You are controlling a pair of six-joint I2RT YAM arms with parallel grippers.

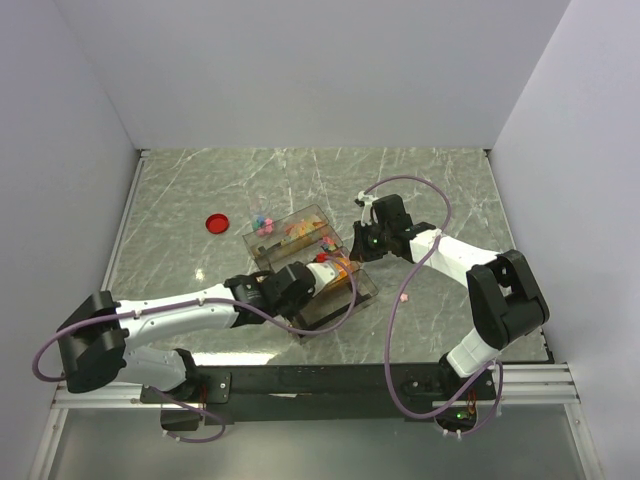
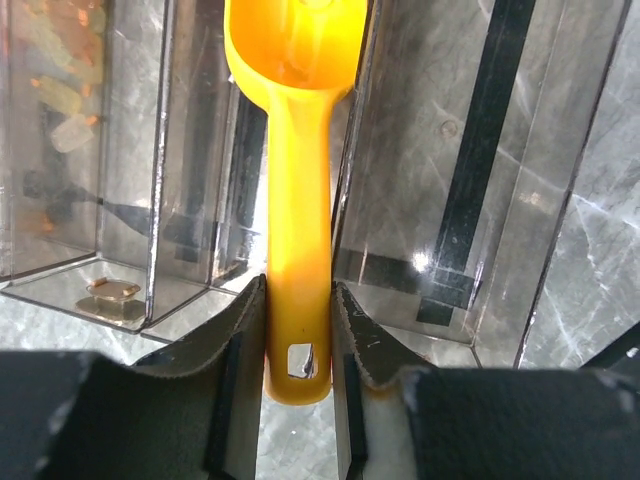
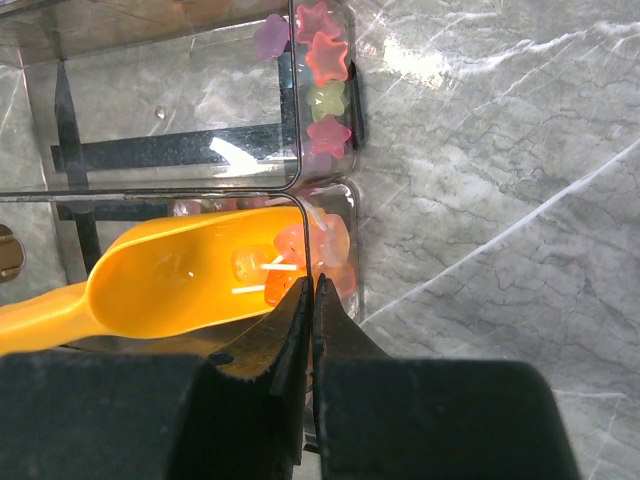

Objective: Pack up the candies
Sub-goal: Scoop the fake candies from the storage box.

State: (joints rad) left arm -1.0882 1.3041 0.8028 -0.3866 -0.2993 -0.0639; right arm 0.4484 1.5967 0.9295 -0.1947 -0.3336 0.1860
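The left gripper point(image 2: 298, 297) is clamped on the handle of the yellow scoop point(image 2: 298, 200), whose bowl lies in the clear box point(image 1: 362, 287). The right gripper point(image 3: 312, 300), jaws pressed together, sits at the box's rim. Only the right wrist view shows the candies point(image 3: 325, 60) as small translucent stars, pink, red and pale green, in the box and scoop. The top view alone shows a loose pink sweet point(image 1: 403, 297) on the table point(image 1: 200, 190).

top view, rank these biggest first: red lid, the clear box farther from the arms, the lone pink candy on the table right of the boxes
1. far clear box, clearly largest
2. red lid
3. lone pink candy, just a speck
All three lie at about the same distance from the camera, so the order holds.
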